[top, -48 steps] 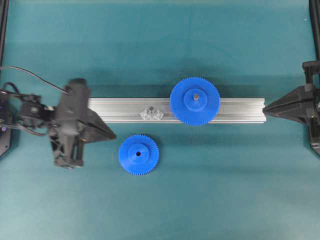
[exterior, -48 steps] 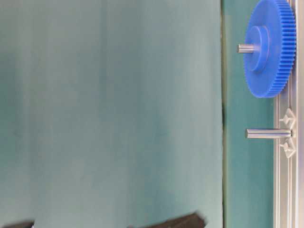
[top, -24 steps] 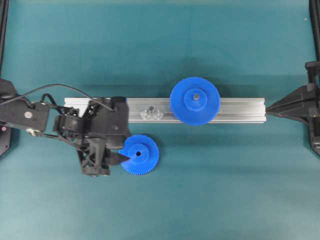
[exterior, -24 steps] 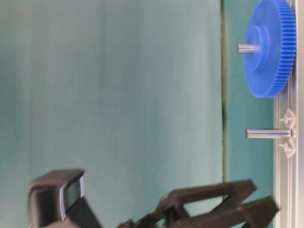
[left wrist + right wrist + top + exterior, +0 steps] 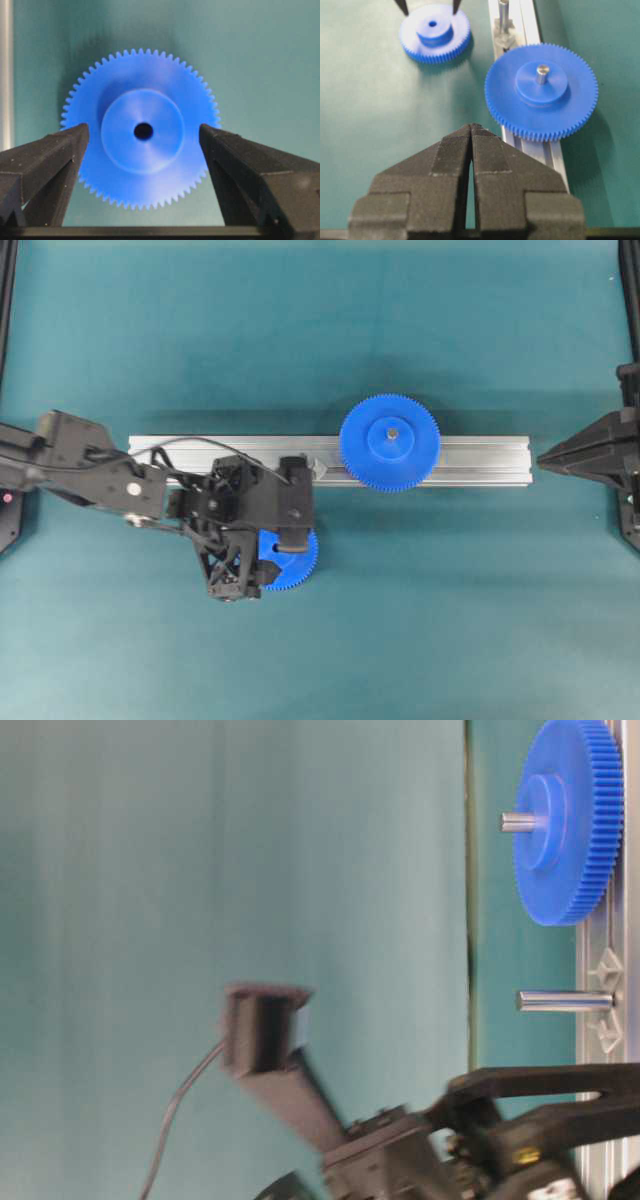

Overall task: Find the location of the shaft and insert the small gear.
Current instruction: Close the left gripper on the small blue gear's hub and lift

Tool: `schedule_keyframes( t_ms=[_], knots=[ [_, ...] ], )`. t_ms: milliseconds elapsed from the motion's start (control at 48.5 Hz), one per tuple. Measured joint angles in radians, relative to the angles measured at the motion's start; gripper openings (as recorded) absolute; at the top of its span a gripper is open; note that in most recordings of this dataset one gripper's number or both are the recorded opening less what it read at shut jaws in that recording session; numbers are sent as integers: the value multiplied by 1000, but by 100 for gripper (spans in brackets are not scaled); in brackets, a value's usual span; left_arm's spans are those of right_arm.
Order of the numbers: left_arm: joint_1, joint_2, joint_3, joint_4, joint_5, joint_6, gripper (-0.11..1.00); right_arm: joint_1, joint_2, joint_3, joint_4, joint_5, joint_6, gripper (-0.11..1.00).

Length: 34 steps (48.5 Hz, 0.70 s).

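The small gear (image 5: 150, 155) lies flat on the green mat, a bright blue toothed disc with a raised hub and centre hole. My left gripper (image 5: 143, 131) hangs over it, open, one black finger on each side of the hub and nothing held. In the overhead view that gripper (image 5: 282, 548) covers most of the small gear (image 5: 300, 568). The shaft (image 5: 504, 14) stands bare on the aluminium rail beside the small gear (image 5: 435, 32); the shaft (image 5: 565, 1002) also shows in the table-level view. My right gripper (image 5: 471, 128) is shut and empty, off the rail's right end.
A larger blue gear (image 5: 390, 442) sits on its own pin on the aluminium rail (image 5: 480, 460), right of the shaft. The larger gear (image 5: 541, 92) lies just ahead of my right gripper. Green mat surrounds the rail.
My left gripper went from shut to open and travelled right from the rail's left end to above the small gear. The right gripper drew back slightly to the right.
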<state>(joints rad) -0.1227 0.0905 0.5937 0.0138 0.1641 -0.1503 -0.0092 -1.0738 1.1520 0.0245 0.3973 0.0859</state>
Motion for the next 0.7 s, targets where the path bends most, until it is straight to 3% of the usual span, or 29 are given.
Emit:
schedule_keyframes(
  t_ms=[701],
  knots=[
    [0, 57, -40, 0, 52, 9, 91, 0, -21, 20, 0, 0, 2, 4]
  ],
)
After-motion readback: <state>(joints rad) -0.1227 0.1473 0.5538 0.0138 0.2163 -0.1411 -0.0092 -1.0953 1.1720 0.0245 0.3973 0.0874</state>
